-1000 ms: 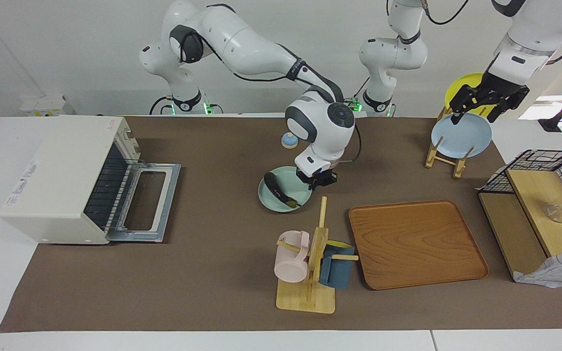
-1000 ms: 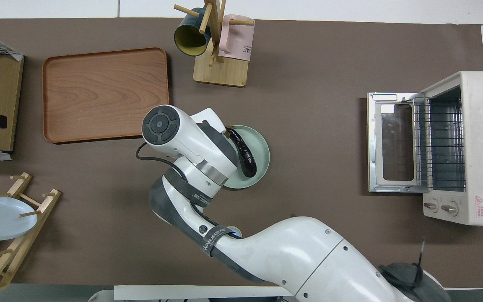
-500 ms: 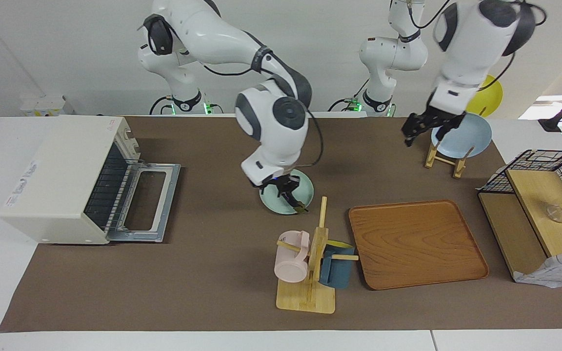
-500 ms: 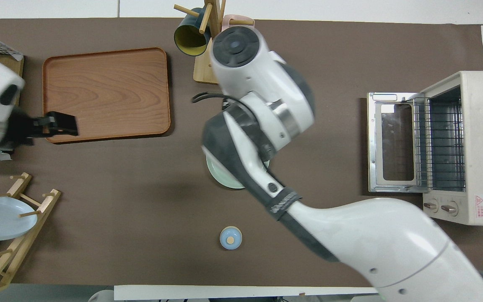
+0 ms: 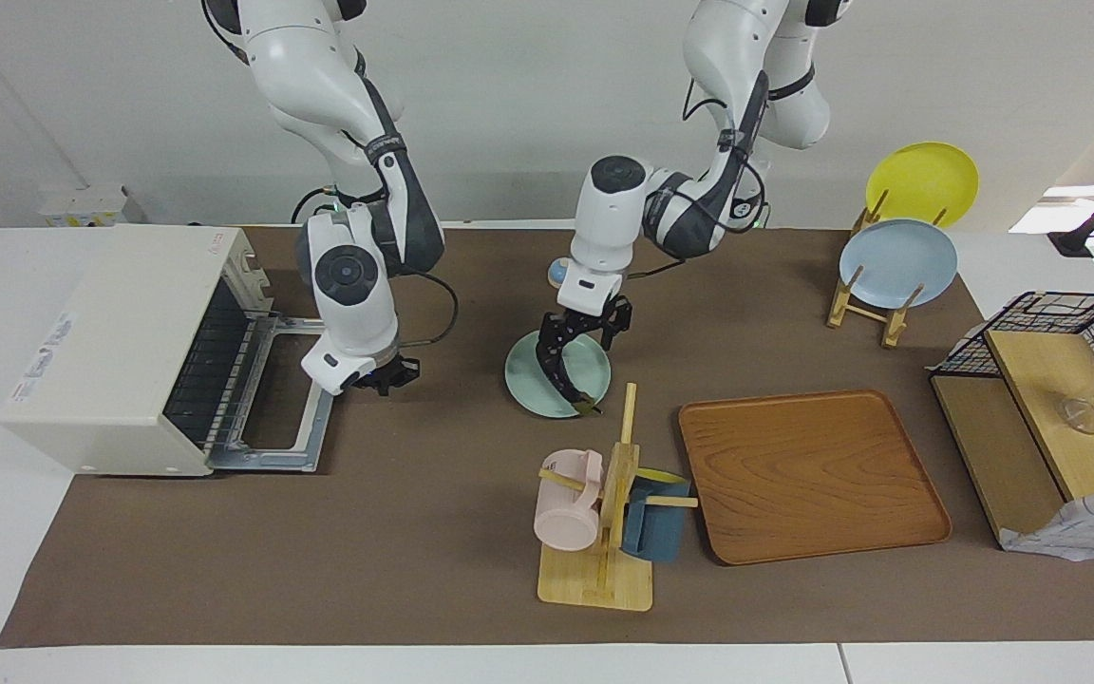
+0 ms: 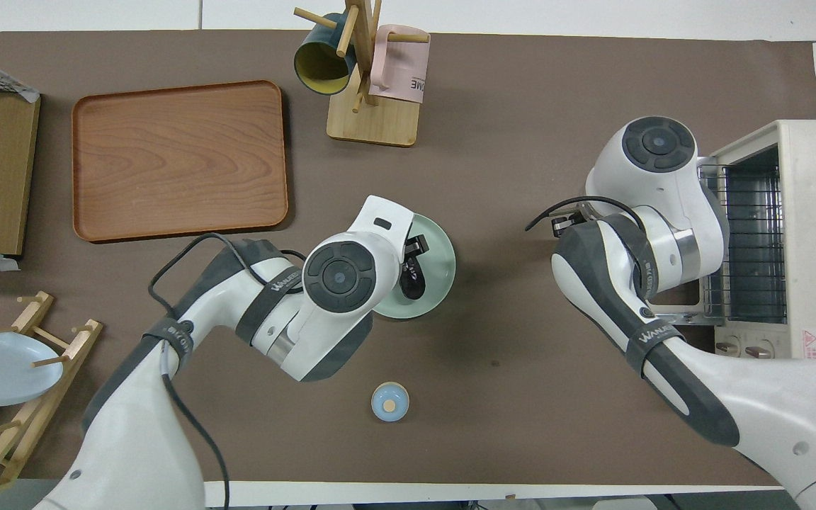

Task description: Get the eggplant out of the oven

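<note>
**Now: one eggplant on one green plate, outside the oven**

Right now the eggplant (image 5: 558,372) is lying across the pale green plate (image 5: 533,375) in the middle of the brown mat, well apart from the oven (image 5: 124,347), whose door (image 5: 289,394) is hanging open with its wire rack showing. The left gripper (image 5: 583,328) is hovering low over the plate with its fingers spread, and I cannot tell whether they are touching the eggplant. The right gripper (image 5: 384,374) is hanging over the mat just past the open oven door; its finger gap I cannot make out. Counting the rest: two mugs, a pink mug (image 5: 567,499) and a blue mug (image 5: 656,518), on one wooden stand, one wooden tray (image 5: 808,475), two racked plates, a yellow plate (image 5: 922,180) and a light blue plate (image 5: 896,262), and one small blue bell (image 6: 389,401).
</note>
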